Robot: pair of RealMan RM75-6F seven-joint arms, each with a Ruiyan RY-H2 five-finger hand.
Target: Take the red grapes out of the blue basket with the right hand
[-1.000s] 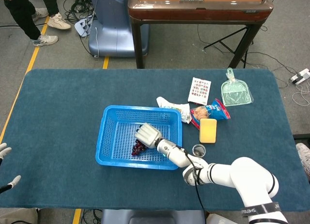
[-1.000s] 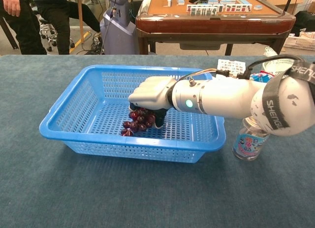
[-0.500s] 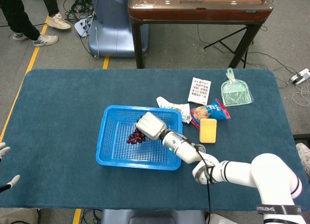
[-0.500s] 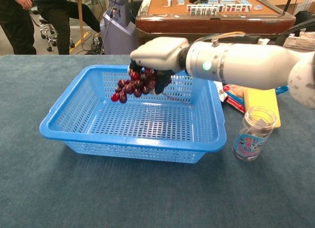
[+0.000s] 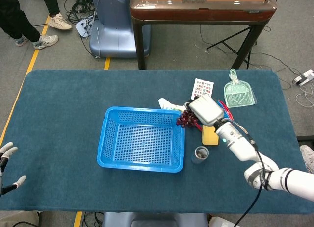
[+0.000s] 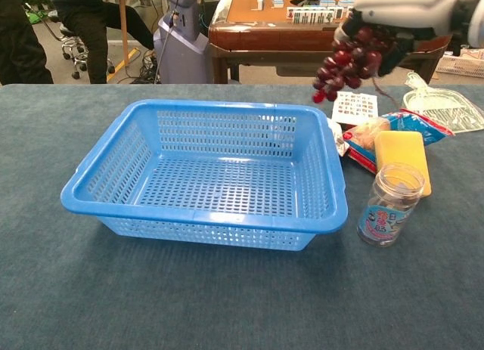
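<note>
My right hand (image 5: 205, 110) (image 6: 404, 10) holds the bunch of red grapes (image 5: 185, 119) (image 6: 346, 63) high in the air, just past the right rim of the blue basket (image 5: 114, 138) (image 6: 121, 168). The grapes dangle below the palm, above the snack packets. The basket sits empty at the table's middle. My left hand (image 5: 7, 163) shows only at the far left edge in the head view, fingers spread, holding nothing.
Right of the basket lie a small glass jar (image 5: 200, 154) (image 6: 388, 205), a yellow sponge (image 5: 211, 134) (image 6: 403, 155), a snack bag (image 5: 218, 111), a white wrapper (image 5: 172, 107), a card sheet (image 5: 201, 91) and a green dustpan (image 5: 239, 92). A wooden table (image 5: 201, 9) stands behind.
My right hand lifted the grapes from the basket floor, rose, and swung right over the basket's right rim. The basket is now empty.
</note>
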